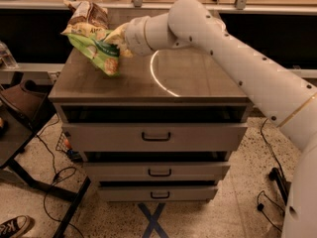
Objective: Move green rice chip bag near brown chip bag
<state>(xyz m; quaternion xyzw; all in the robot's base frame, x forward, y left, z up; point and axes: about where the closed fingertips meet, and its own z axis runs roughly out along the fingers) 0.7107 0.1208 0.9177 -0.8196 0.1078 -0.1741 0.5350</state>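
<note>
1. Over the back left corner of the cabinet top [198,81], my gripper [120,37] was clamped on the upper right edge of the green rice chip bag [99,52].
2. That bag hung tilted, its lower end by the surface.
3. Just behind it, meeting its upper edge, lay the brown chip bag [89,15].
4. Below sat three drawers [156,136].
</note>
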